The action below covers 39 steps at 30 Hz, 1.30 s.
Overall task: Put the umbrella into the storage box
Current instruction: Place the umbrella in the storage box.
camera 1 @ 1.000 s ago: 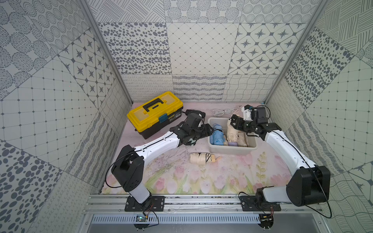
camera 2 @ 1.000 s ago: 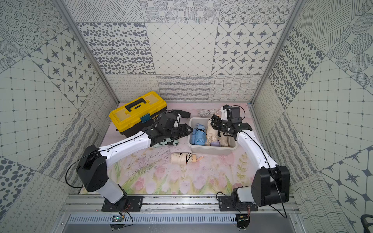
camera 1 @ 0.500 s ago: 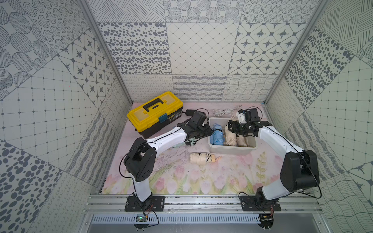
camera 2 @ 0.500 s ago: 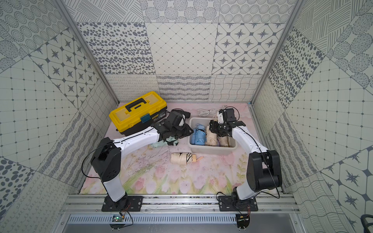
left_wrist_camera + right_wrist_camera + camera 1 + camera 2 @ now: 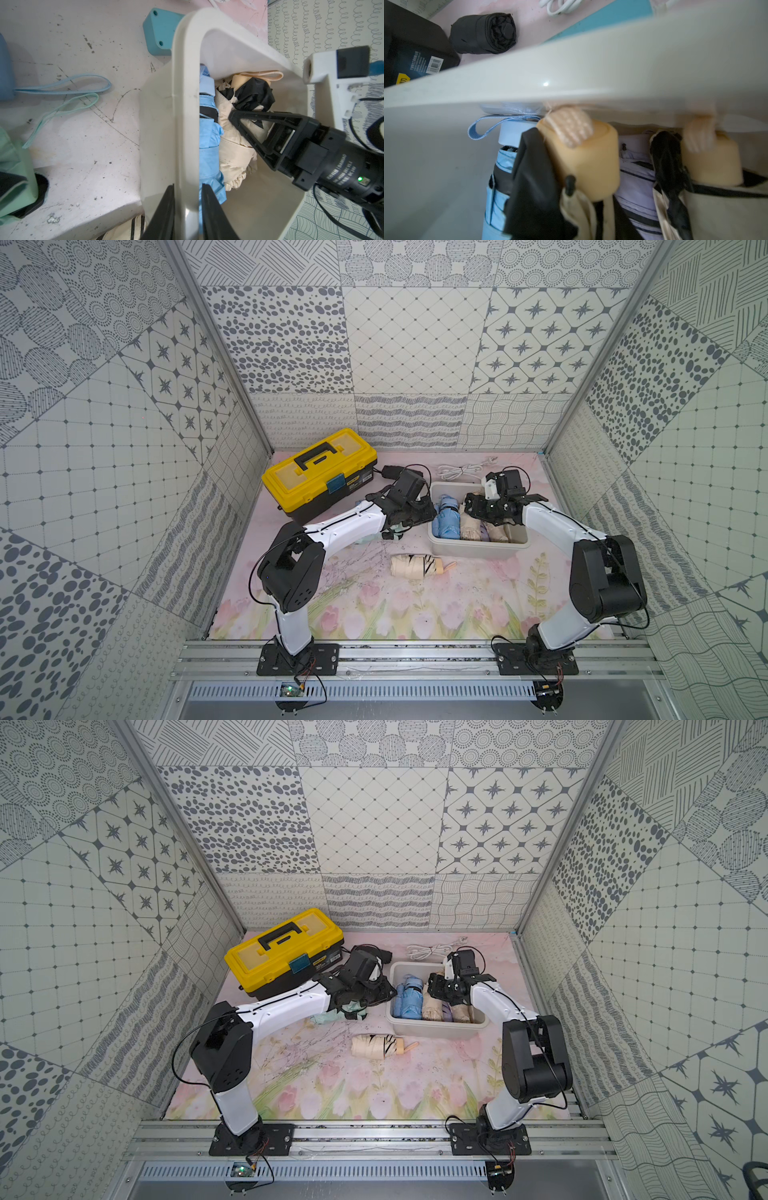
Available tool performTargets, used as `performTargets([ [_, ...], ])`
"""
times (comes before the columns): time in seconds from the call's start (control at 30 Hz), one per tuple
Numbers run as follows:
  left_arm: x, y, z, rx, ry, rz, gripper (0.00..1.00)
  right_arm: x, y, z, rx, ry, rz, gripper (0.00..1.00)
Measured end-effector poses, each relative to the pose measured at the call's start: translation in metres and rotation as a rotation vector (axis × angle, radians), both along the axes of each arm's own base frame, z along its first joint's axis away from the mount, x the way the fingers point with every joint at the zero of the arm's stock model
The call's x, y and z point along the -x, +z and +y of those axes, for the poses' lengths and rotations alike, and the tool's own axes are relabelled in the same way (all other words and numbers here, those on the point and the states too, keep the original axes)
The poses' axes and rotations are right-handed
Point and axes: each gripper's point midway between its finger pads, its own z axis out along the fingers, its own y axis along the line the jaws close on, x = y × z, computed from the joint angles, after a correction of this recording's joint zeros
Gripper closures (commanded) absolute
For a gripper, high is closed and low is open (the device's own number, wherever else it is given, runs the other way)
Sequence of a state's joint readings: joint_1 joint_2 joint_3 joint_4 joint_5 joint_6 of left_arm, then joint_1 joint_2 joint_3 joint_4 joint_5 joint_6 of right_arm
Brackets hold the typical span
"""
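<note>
Four umbrellas (image 5: 446, 518) in one storage box (image 5: 478, 549); one toolbox (image 5: 316, 472).

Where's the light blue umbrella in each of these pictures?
Both top views: light blue umbrella lies in the storage box, along the wall nearest the yellow toolbox.
Left wrist: umbrella just inside the wall the left gripper straddles.
Right wrist: umbrella beside a beige handle.
Shared landmark: the box's thick white rim.

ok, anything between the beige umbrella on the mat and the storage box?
No: bare mat between beige umbrella and storage box, seen in both top views.
</note>
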<state>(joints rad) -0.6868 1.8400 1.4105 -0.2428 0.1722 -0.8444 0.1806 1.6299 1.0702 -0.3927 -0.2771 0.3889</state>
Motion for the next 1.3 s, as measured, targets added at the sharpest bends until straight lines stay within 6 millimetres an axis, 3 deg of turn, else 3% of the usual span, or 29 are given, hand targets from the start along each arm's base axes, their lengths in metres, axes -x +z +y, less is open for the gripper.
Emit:
performTargets([
  [0.07,0.0,0.001,0.0,0.001,0.0,-0.001,0.68,0.0,-0.002,0.0,0.005,-0.005,-0.002,0.31],
  [0.13,0.001,0.003,-0.001,0.002,-0.007,-0.007,0.54,-0.003,-0.001,-0.002,0.013,-0.019,-0.013,0.23],
  [0.2,0.003,0.007,-0.002,0.007,-0.015,-0.015,0.41,-0.008,0.002,-0.004,0.023,-0.03,-0.037,0.18],
  [0.27,0.004,0.014,-0.002,0.012,-0.02,-0.032,0.34,-0.009,0.009,-0.007,0.036,-0.037,-0.063,0.14],
  [0.43,0.006,0.038,0.008,0.01,-0.035,-0.113,0.31,-0.006,0.053,-0.013,0.046,-0.046,-0.175,0.12],
  [0.6,0.02,0.059,0.029,-0.034,-0.099,-0.243,0.3,0.011,0.109,-0.018,0.033,-0.047,-0.317,0.12],
  [0.73,0.038,0.062,0.046,-0.099,-0.191,-0.342,0.3,0.035,0.128,-0.02,0.014,-0.037,-0.373,0.13],
  [1.0,0.085,0.038,0.066,-0.257,-0.533,-0.526,0.24,0.083,0.127,-0.017,-0.05,0.002,-0.389,0.13],
  [1.17,0.106,0.011,0.074,-0.36,-0.757,-0.585,0.21,0.116,0.127,-0.02,-0.094,-0.01,-0.405,0.13],
  [1.3,0.12,-0.014,0.084,-0.434,-0.902,-0.613,0.19,0.135,0.138,-0.024,-0.106,-0.02,-0.446,0.14],
])
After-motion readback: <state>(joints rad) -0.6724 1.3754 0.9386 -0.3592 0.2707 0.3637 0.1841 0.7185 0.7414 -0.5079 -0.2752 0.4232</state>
